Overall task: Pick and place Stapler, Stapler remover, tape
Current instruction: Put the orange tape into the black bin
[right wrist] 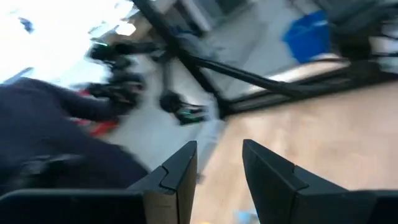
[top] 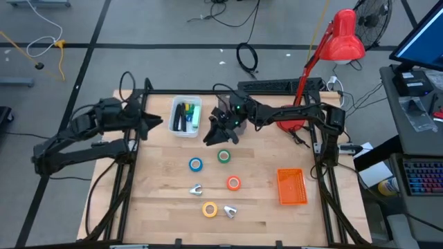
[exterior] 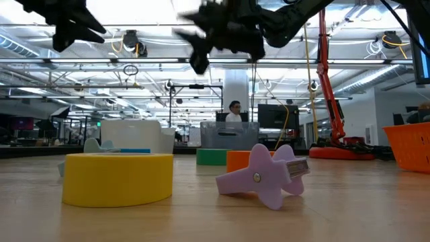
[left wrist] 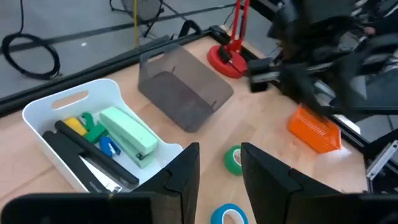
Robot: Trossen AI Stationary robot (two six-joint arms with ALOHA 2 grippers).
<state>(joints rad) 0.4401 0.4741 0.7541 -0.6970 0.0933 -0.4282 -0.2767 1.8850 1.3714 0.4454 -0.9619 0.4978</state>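
The four tape rolls lie loose on the wooden table [top: 159, 200]: the blue tape roll [top: 196, 164] and green tape roll [top: 223, 156] toward the rear, the orange tape roll [top: 234, 182] mid-table, the yellow tape roll [top: 209, 209] nearest the front edge. One stapler remover [top: 196, 189] lies between blue and yellow; a second stapler remover [top: 230, 211] lies just beside the yellow roll. A green stapler [left wrist: 127, 135] rests inside the white bin [top: 176, 131] at the rear, among other items. An orange basket [top: 291, 187] stands toward the right. The left gripper [top: 154, 123] hangs beside the bin, fingers parted, holding nothing. The right gripper [top: 216, 135] hangs above the table behind the green roll, fingers likewise parted and empty.
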